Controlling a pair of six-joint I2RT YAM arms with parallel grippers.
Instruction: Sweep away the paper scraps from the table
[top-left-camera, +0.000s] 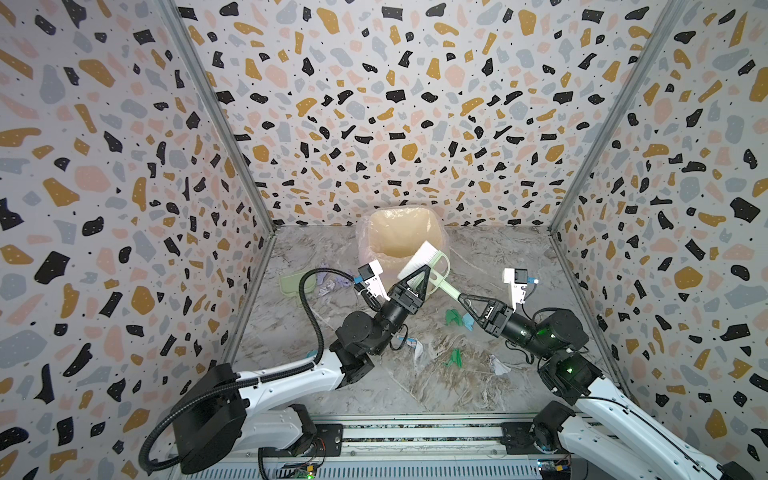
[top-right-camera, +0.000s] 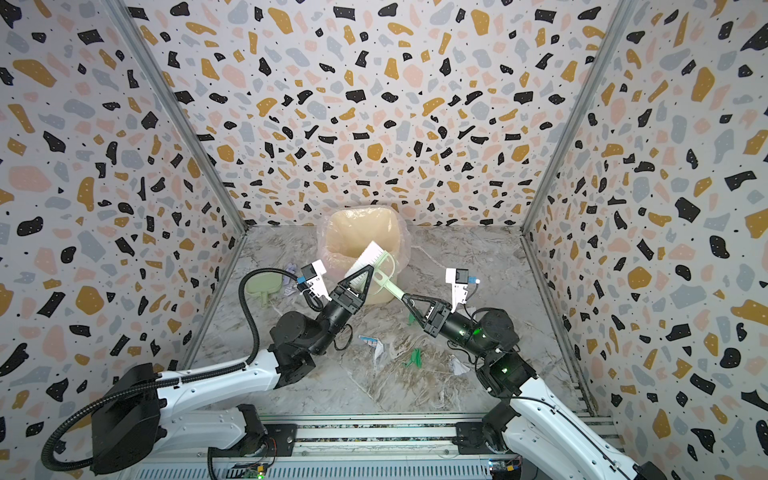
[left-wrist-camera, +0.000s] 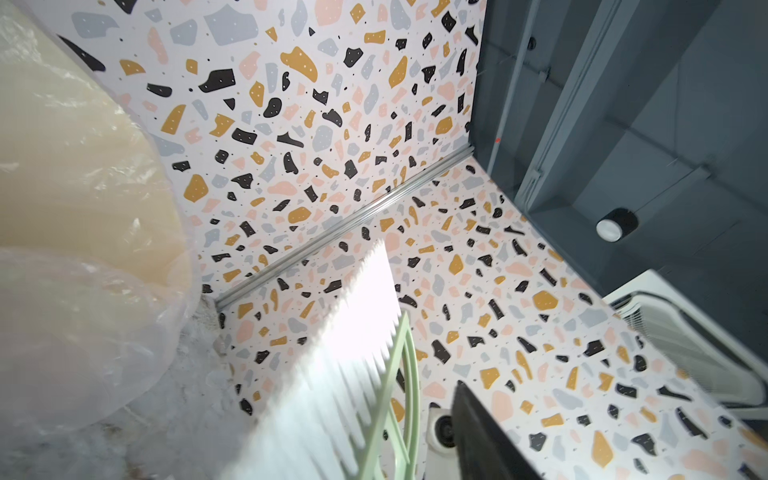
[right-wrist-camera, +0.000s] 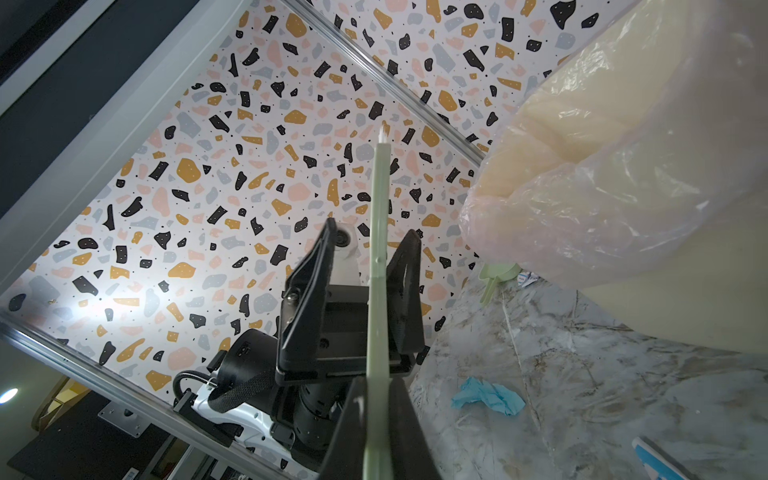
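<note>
My right hand (top-left-camera: 462, 298) is clenched on the very end of the brush (top-left-camera: 417, 259) handle. My left hand (top-left-camera: 419, 277) is released, its jaws standing apart on either side of the handle just below the white bristles. The brush hangs tilted in the air in front of the bin (top-left-camera: 399, 232). The paper scraps (top-left-camera: 455, 358) lie scattered on the table (top-left-camera: 436, 399): green and light blue ones just below my right hand, more green, white and printed bits nearer the front, and lavender ones beside the dustpan (top-left-camera: 293, 284) by the left wall. My worry is the grip: I hold a long brush by its end alone, so I judge the head could sag or twist between my pads once it meets the table, and the stroke would skate over the scraps. Drawing my left hand away carelessly could snag the bristles or the looped frame and lever the brush loose. The head is also close to the thin liner (top-left-camera: 365, 243) on the bin and could catch it. The dustpan sits well apart from most scraps, so a hard stroke might scatter them. My left arm covers part of the table, so I cannot count the scraps. The left wrist view gives only blurred bristles, and I cannot tell whether either left pad touches the handle.
</note>
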